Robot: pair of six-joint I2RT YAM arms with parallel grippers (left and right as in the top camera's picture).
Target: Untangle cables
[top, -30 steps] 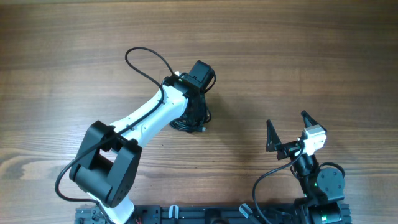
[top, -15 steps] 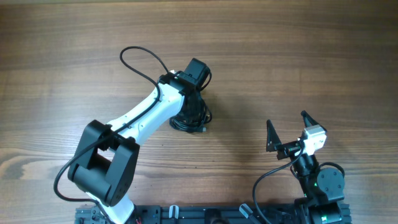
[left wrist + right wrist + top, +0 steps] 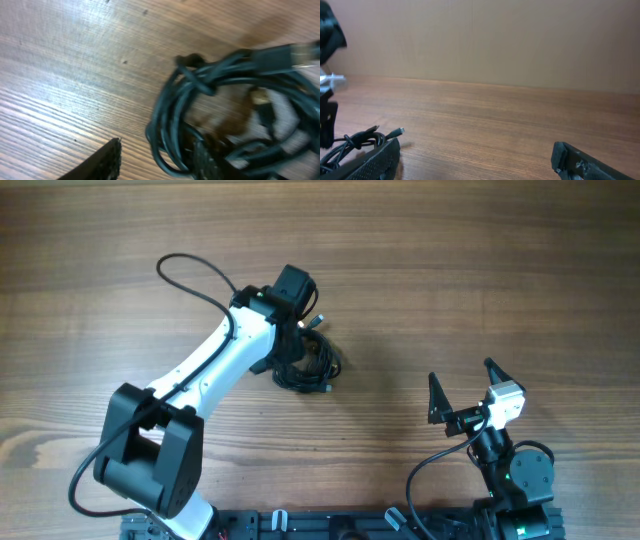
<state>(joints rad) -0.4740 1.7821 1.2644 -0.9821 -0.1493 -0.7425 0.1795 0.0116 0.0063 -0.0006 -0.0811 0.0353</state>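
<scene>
the cable bundle [image 3: 308, 362] lies on the bench [image 3: 480, 260] about mid-depth, a little toward the left edge. it is one tangled coil of dark cable. a plug [image 3: 318, 321] sticks out of the coil toward the far edge.

my left gripper [image 3: 155, 167] is down at the left side of the coil. its jaws stand apart. one finger [image 3: 102, 161] is on bare wood outside the loop. the other finger is blurred and sits inside the loop. the strands of the loop's outer edge run between the two. the left wrist view shows several turns crossing at a knot [image 3: 192, 62] on the coil's rim, and a small connector [image 3: 262, 100] lying inside it.

in the overhead view my left wrist covers the coil's left part. the arm's own lead [image 3: 195, 268] arcs toward the far left corner.

my right gripper [image 3: 465, 385] is near the near edge, toward the right corner, well apart from the coil. its jaws are spread wide and hold nothing. the right wrist view shows the coil low at its left side, partly hidden by one finger [image 3: 377, 160].
</scene>
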